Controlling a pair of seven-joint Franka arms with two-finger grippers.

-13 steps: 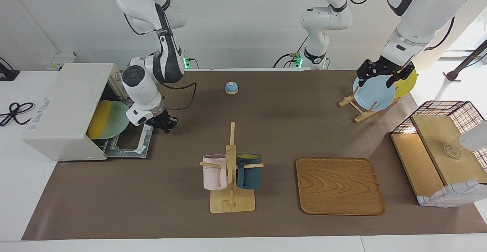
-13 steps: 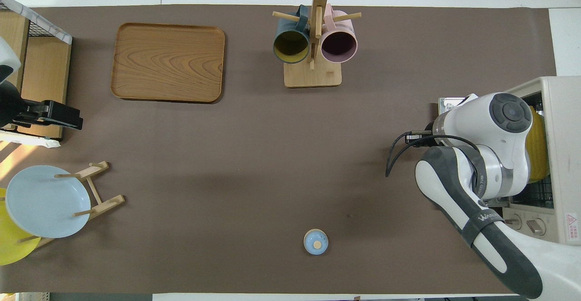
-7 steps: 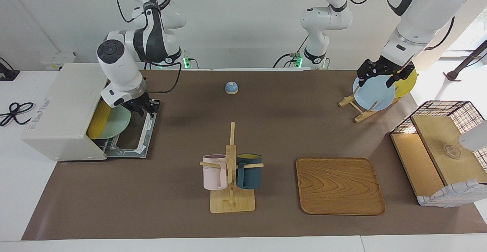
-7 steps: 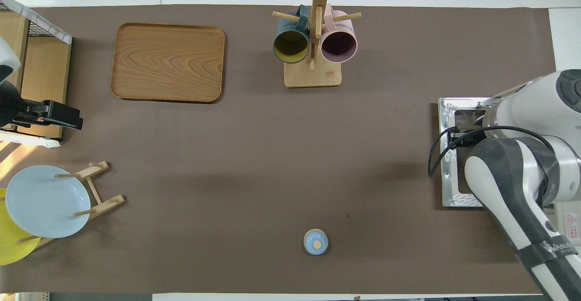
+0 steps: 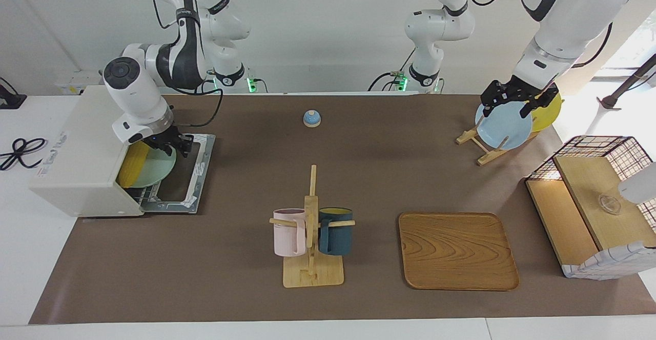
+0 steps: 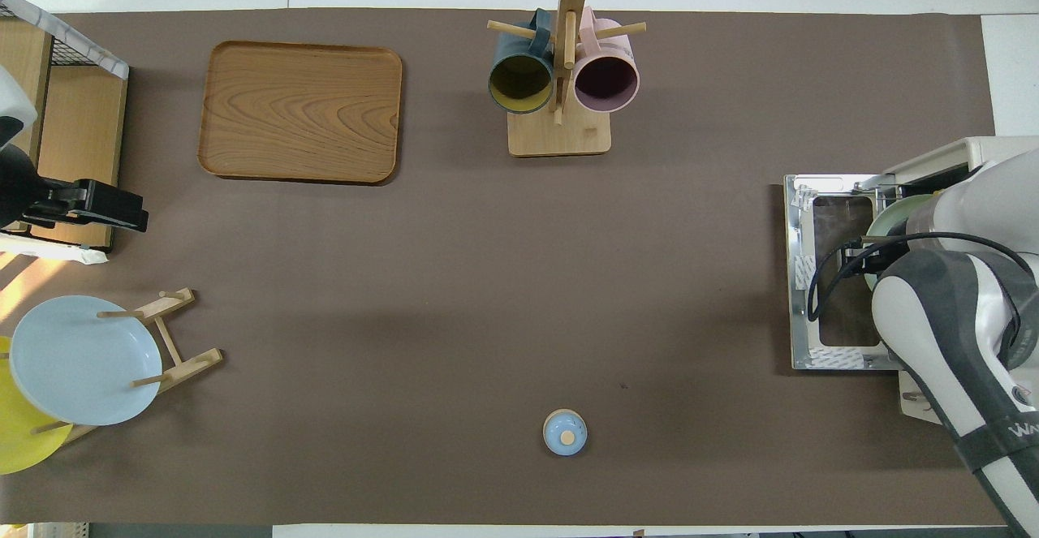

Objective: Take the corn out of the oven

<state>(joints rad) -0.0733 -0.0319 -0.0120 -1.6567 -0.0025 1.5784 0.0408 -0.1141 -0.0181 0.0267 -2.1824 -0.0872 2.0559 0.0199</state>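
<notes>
The cream-white oven [image 5: 77, 150] stands at the right arm's end of the table, its door [image 5: 187, 176] folded down flat. The yellow corn [image 5: 130, 168] lies on a pale green plate [image 5: 159, 168] on the wire rack, just inside the oven's mouth. My right gripper [image 5: 173, 146] is at the mouth, just above the plate's edge and beside the corn. In the overhead view the right arm hides the corn; the oven [image 6: 966, 152], its door [image 6: 804, 278] and the plate's rim [image 6: 893, 209] show. My left gripper [image 5: 516, 101] waits, open and empty, over the plate rack.
A blue plate [image 5: 502, 124] and a yellow plate [image 5: 548, 112] stand in a wooden rack. A wire-and-wood basket [image 5: 594, 201] is beside it. A wooden tray [image 5: 456, 250], a mug tree with two mugs [image 5: 311, 237] and a small blue knob [image 5: 311, 118] are on the mat.
My right arm has swung from over the mat in front of the oven door up and in to the oven's mouth, over the plate. The left arm has not moved.
</notes>
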